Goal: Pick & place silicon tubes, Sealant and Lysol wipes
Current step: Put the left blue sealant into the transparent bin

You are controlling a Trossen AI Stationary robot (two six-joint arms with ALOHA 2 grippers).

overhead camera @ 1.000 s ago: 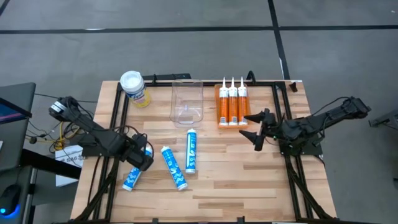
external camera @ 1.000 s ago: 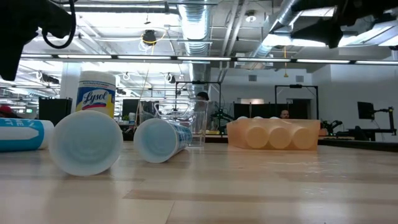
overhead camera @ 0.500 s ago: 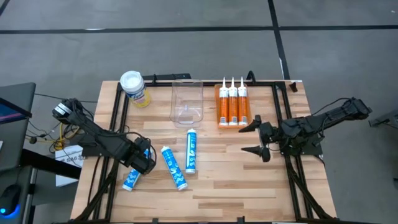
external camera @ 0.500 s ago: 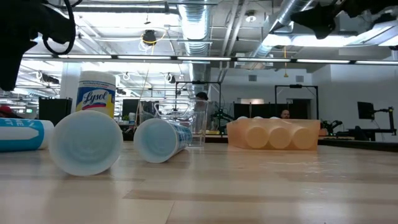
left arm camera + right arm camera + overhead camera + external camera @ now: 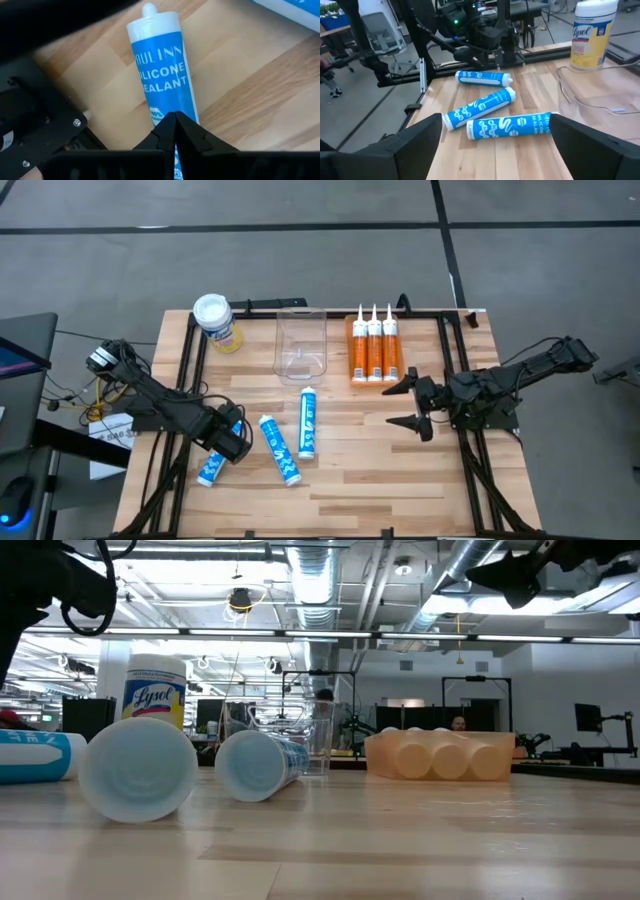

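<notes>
Three blue silicone tubes lie on their sides on the wooden table: one at the left [image 5: 209,469], one in the middle [image 5: 280,450] and one to its right [image 5: 307,421]. My left gripper [image 5: 236,444] is shut and hovers over the left tube [image 5: 160,70], raised above the table. My right gripper [image 5: 408,404] is open and empty at the table's right, near three orange sealant tubes [image 5: 373,350] that lie side by side. The Lysol wipes canister [image 5: 214,318] stands upright at the far left.
A clear plastic container [image 5: 301,345] stands at the far middle, between the Lysol canister and the orange tubes. Black frame rails run along the table's left, right and far edges. Bare wood lies toward the near edge [image 5: 400,480].
My left gripper has moved a little toward the table's near edge, along the left blue tube, and stays shut. My right gripper has shifted slightly toward the near edge, away from the orange tubes, and stays open. The tubes and the canister have not moved.
</notes>
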